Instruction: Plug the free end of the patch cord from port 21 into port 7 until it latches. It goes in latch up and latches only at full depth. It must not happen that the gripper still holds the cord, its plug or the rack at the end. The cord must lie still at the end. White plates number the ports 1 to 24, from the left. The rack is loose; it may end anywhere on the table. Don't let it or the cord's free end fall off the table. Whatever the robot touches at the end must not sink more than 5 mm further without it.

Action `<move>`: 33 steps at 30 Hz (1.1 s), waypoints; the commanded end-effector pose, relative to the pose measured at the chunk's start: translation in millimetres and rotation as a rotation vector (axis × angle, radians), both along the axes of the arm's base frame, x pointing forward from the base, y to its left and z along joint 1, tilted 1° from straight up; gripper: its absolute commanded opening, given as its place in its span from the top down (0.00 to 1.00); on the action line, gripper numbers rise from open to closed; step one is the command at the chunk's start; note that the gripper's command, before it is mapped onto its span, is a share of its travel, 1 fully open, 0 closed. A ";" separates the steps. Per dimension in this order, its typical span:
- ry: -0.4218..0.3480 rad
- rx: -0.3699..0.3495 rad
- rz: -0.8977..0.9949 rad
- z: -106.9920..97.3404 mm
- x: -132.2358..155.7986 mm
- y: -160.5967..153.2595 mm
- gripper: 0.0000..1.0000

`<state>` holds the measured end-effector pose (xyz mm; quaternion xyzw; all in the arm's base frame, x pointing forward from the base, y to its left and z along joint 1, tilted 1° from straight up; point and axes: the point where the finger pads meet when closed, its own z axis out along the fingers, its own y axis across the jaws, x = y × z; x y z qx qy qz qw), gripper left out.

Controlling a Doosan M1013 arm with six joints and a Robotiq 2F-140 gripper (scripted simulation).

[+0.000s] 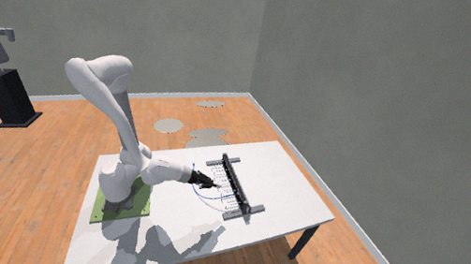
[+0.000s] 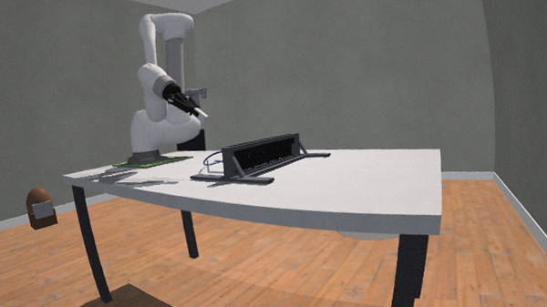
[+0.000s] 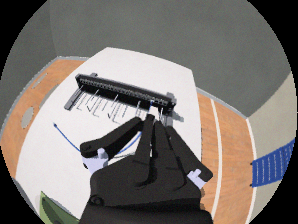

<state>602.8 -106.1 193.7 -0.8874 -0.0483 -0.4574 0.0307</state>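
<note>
A long black rack (image 1: 234, 183) (image 2: 261, 155) (image 3: 125, 92) stands upright on two grey feet. A thin blue patch cord (image 1: 206, 197) (image 2: 208, 156) (image 3: 67, 139) curves out from the rack's front, its free end apart from the rack.
</note>
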 end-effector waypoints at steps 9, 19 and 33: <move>0.000 0.000 0.000 -4.4 6.4 -1.6 1.00; 0.000 0.000 0.000 -34.2 48.1 3.5 1.00; 0.000 0.000 0.000 -79.5 111.2 11.2 1.00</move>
